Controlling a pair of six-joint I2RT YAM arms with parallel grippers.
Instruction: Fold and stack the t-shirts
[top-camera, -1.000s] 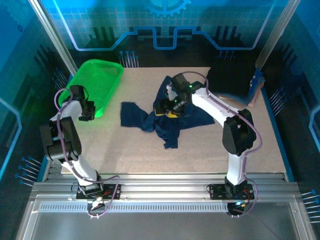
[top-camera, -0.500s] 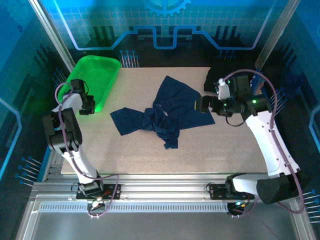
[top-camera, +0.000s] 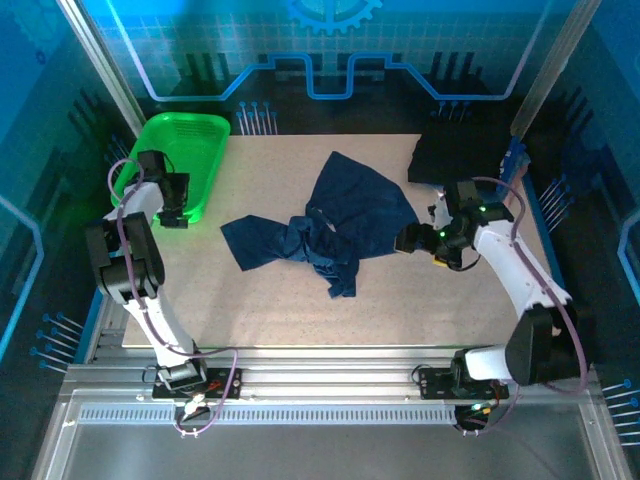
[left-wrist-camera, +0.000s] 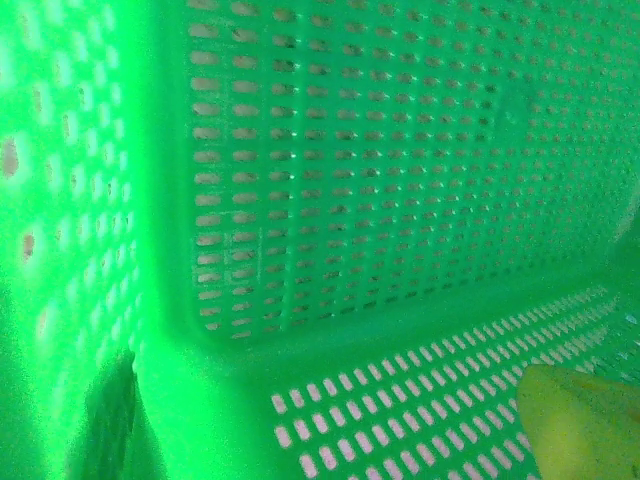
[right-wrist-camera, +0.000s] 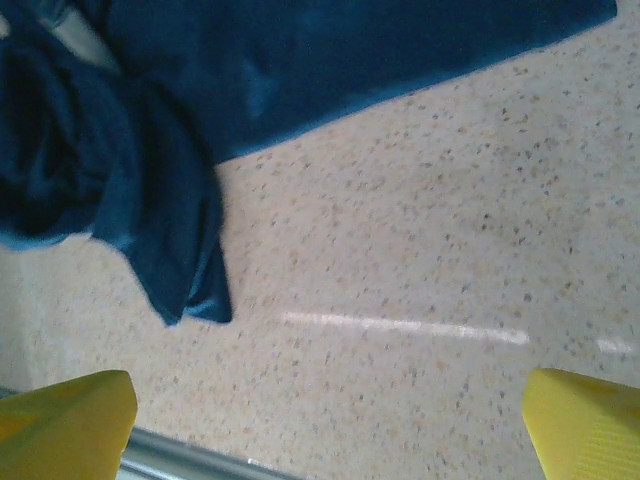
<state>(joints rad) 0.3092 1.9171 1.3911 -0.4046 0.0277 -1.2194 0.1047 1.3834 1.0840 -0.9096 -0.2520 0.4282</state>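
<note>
Left fingers (left-wrist-camera: 585, 425), right fingers (right-wrist-camera: 70, 420) wide apart

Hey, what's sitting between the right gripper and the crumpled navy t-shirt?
Nothing. Just bare speckled table separates the right gripper from the navy t-shirt, as the right wrist view shows.

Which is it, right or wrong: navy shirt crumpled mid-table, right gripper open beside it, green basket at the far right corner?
Wrong on the basket: the top external view shows the green basket at the far left corner; dark folded cloth holds the far right. The navy shirt does lie crumpled mid-table, right gripper open beside it.
</note>
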